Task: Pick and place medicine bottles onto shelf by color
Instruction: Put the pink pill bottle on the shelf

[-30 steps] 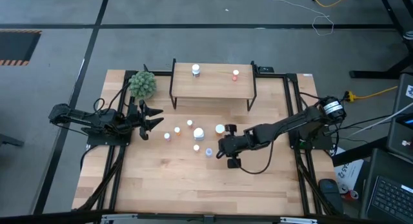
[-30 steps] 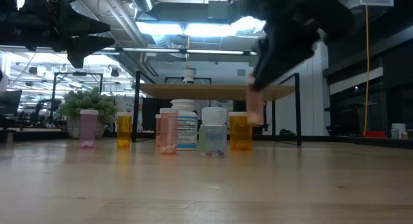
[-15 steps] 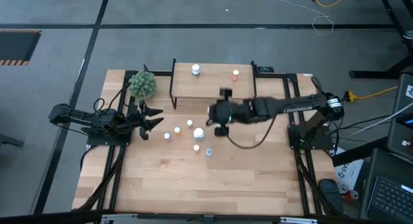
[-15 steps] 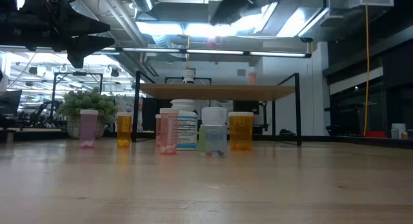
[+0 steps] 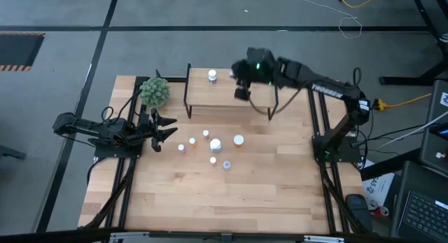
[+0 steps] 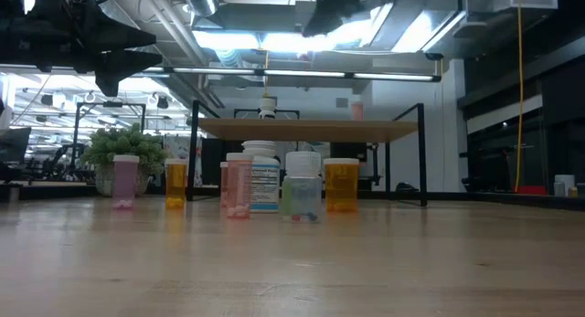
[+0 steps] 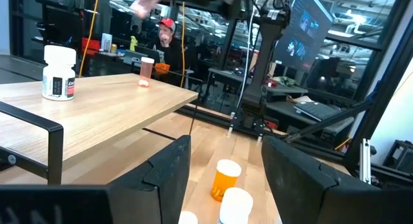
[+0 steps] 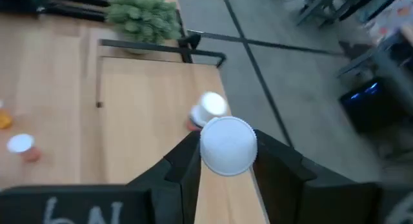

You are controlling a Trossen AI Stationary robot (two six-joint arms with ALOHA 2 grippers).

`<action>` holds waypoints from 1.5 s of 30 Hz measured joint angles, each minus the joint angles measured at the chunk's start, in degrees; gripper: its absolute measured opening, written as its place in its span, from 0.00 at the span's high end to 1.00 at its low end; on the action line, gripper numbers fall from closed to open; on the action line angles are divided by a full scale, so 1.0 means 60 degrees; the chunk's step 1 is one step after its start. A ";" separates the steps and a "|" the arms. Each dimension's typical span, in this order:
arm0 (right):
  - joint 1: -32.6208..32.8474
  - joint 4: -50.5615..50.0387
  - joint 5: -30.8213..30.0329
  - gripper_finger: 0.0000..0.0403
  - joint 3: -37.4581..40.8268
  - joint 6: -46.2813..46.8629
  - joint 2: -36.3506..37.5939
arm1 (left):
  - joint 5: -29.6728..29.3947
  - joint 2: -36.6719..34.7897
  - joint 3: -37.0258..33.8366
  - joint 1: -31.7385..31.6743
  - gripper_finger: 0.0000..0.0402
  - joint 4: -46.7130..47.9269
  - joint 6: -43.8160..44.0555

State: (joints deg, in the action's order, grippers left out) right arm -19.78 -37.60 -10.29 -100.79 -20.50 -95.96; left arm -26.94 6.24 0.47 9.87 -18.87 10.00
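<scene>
- Right gripper (image 5: 241, 82) hovering over the right part of the low light-wood shelf on a thin black frame (image 5: 231, 97), upper centre of the high view.
- Gripping a small white-capped pill bottle (image 8: 228, 145) between its dark fingers (image 8: 185, 161), jaws closed narrowly on it; body colour hidden under the cap.
- Standing on the shelf: a white bottle with a white cap (image 5: 212, 76) toward the left end, and a small pinkish bottle (image 6: 356, 108) near the right end.
- Standing on the wooden tabletop (image 5: 210, 194) in a loose cluster at frame centre: a pink bottle (image 6: 125, 180), an amber bottle (image 6: 175, 184), a large white labelled bottle (image 6: 261, 175), a pale clear bottle (image 6: 303, 184), a wide orange bottle (image 6: 342, 184).
- Left gripper (image 5: 165, 126) waiting at centre left beside the cluster, jaws about half open, holding nothing.
- Green spiky plant ball (image 5: 155, 92) sitting just left of the shelf.
</scene>
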 joint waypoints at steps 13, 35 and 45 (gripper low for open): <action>-0.2216 -0.0089 0.1808 0.68 0.0018 0.1485 -0.1407 | -0.0189 0.0001 0.0000 0.0000 0.54 0.0062 -0.0009; -0.2144 -0.0795 0.2674 0.68 0.0018 0.1992 -0.2022 | -0.0185 0.0001 0.0000 0.0001 0.54 0.0063 0.0015; -0.2147 -0.1062 0.2664 0.68 0.0018 0.2086 -0.2022 | -0.0182 0.0002 -0.0001 0.0002 0.54 0.0065 0.0016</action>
State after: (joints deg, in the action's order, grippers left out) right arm -32.67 -43.98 5.69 -100.68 -7.99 -108.09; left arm -28.03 6.25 0.47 9.88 -18.48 10.10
